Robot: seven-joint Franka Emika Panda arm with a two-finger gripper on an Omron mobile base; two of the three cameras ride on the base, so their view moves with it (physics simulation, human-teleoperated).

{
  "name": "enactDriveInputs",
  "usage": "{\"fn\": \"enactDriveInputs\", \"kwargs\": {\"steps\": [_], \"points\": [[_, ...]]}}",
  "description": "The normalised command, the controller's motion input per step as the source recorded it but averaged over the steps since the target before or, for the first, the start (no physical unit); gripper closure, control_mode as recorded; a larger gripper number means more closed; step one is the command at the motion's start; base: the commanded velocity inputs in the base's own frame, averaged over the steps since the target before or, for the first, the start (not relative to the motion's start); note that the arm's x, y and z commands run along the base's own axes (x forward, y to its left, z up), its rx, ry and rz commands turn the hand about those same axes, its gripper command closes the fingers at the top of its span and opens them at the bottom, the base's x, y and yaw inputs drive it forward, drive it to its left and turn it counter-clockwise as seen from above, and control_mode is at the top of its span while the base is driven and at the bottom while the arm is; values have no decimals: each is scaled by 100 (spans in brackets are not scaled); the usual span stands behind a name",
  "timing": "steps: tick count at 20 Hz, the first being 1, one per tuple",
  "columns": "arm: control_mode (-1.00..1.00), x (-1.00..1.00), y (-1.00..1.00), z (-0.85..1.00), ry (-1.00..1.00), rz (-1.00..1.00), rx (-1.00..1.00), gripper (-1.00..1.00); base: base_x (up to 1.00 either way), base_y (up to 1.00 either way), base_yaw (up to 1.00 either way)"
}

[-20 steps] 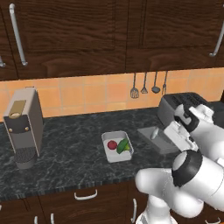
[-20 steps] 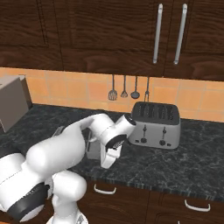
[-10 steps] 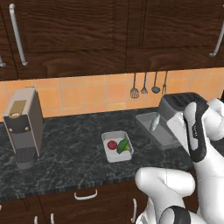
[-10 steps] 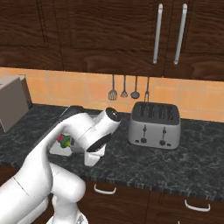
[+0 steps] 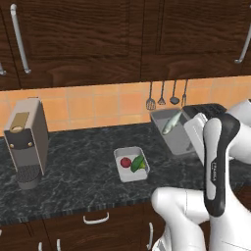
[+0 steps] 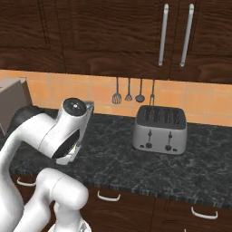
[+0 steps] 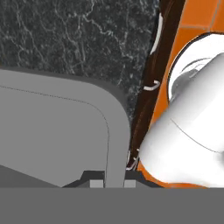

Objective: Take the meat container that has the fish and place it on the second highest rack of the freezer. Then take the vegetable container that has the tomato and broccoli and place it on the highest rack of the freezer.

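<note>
The grey meat container (image 5: 172,133) hangs tilted above the counter in front of the toaster, and the slim silvery fish (image 5: 170,123) lies across it. My gripper (image 5: 188,138) is shut on its right rim. In the hand view the container's rim (image 7: 114,131) runs down between my gripper's (image 7: 108,180) fingertips. The white vegetable container (image 5: 131,164) rests on the dark counter with the red tomato (image 5: 125,162) and green broccoli (image 5: 138,163) inside. The freezer and its racks are out of view.
A coffee machine (image 5: 24,142) stands at the counter's left. A silver toaster (image 6: 159,130) sits at the right, under hanging utensils (image 6: 128,90). Dark wood cabinets (image 5: 98,39) hang above, and drawers with white handles (image 5: 95,218) run below the counter's (image 7: 83,39) front edge.
The meat container with the fish has risen off the counter and tilted in my grip. The arm's elbow has swung across the base views. The vegetable container has stayed put.
</note>
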Motion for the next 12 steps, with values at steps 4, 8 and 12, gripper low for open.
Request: {"fn": "enactDriveInputs", "kwargs": {"steps": [4,8,12], "points": [[-100,-9,57,18,-2,-7,-10,100,0,0,0],[-100,0,14,0,0,0,-3,100,0,0,0],[-100,-10,0,0,-2,0,0,100,0,0,0]]}}
